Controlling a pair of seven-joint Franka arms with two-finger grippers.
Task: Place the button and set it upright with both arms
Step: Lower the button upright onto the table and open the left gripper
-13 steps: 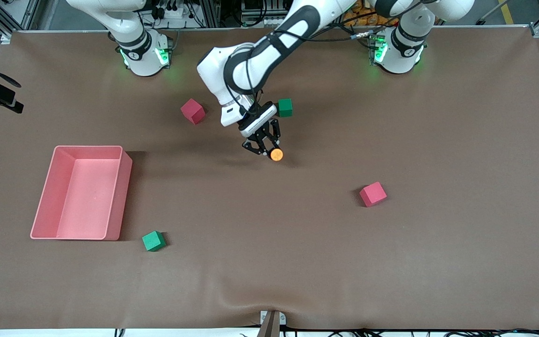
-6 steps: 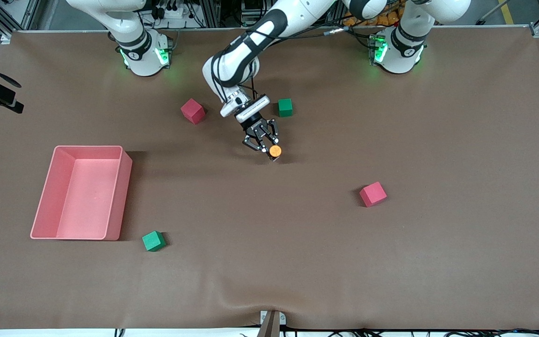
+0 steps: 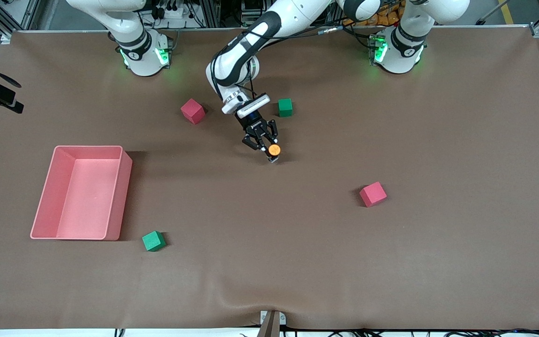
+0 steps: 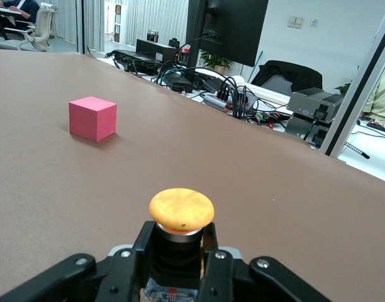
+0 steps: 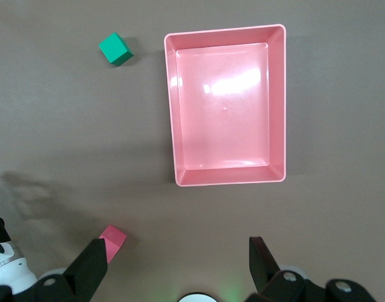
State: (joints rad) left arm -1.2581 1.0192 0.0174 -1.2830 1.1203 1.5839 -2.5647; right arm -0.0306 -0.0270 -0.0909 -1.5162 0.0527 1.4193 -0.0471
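Button [image 3: 274,150] sits just above and slightly right of the centre of the front view, clamped in the left gripper [image 3: 268,152], low over the brown table cover [image 3: 297,262]. Nothing blocks it: the closest things are a green cube [image 3: 285,107] above it in the frame and a red cube [image 3: 193,111] to the upper left. A second red cube [image 3: 373,194] lies toward the lower right, another green cube [image 3: 153,241] at the lower left, beside a pink tray [image 3: 119,196] at the frame's left. In the left wrist view the black fingers [image 4: 208,264] press together on the button's black body [image 4: 175,250], one on each side, while its round orange cap [image 4: 181,209] stands upright above them, flat and slightly scuffed. The right gripper [image 5: 180,264] waits high above the tray with its fingers spread wide apart and nothing between them
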